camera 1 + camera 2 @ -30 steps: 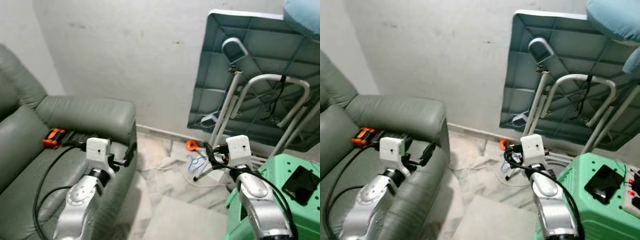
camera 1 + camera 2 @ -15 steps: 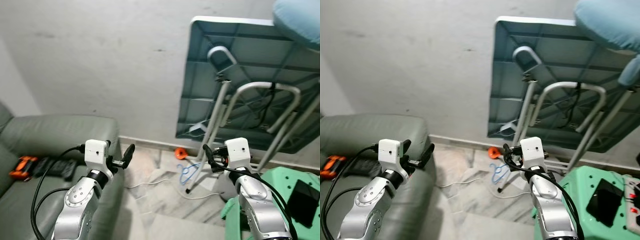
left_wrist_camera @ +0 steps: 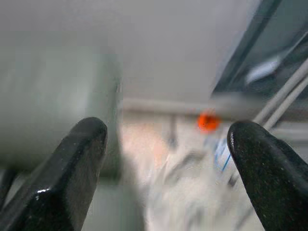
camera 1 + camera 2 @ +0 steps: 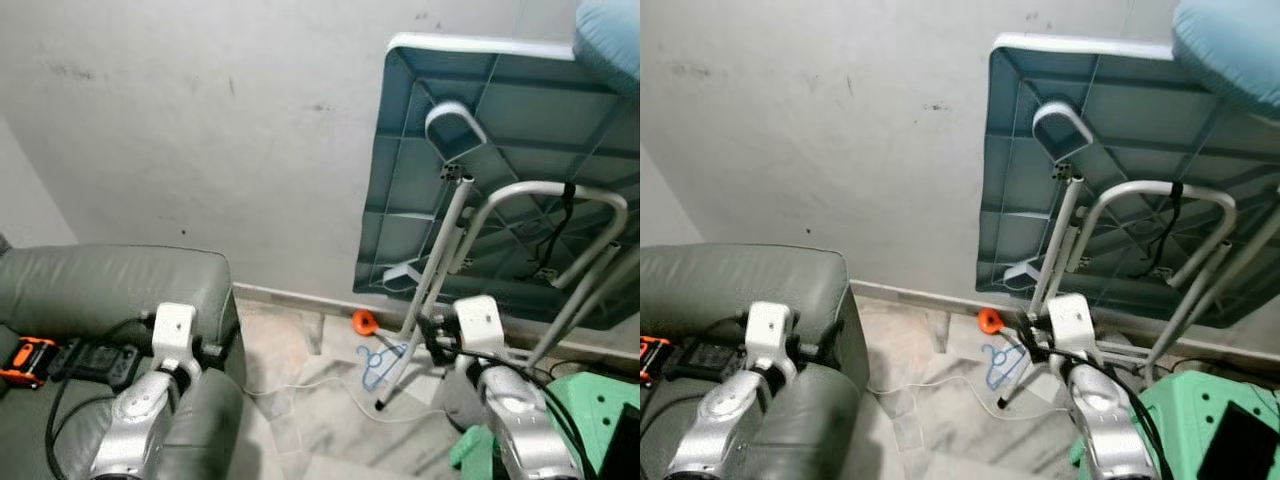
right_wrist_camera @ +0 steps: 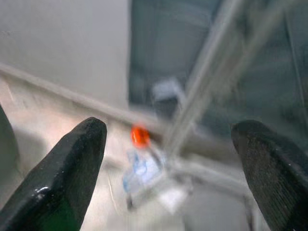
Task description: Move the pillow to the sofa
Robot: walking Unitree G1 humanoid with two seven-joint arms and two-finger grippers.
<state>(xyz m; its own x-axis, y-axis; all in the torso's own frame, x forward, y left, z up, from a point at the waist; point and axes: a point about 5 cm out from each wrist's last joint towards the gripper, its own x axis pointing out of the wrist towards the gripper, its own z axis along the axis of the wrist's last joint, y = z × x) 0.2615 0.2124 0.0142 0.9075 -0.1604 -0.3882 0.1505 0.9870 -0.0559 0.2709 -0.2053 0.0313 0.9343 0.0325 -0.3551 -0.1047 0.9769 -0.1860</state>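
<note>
A grey-green sofa (image 4: 110, 285) fills the left edge, with a black and orange device (image 4: 25, 357) on its seat. The left gripper (image 3: 168, 168) hangs over the sofa's armrest, fingers spread wide and holding nothing. On the marble floor (image 4: 310, 400) by the wall lie a small orange object (image 4: 363, 322) and a blue hanger (image 4: 378, 362). The right gripper (image 5: 168, 168) hovers above the floor, also wide open and empty. A folded table (image 4: 500, 180) leans against the wall, and the pale blue pillow (image 4: 610, 40) sits at the upper right corner. A green stool (image 4: 590, 420) stands at the lower right.

Silver arms (image 4: 135, 415) — white wrist boxes (image 4: 174, 328), black cables (image 4: 75, 415)
</note>
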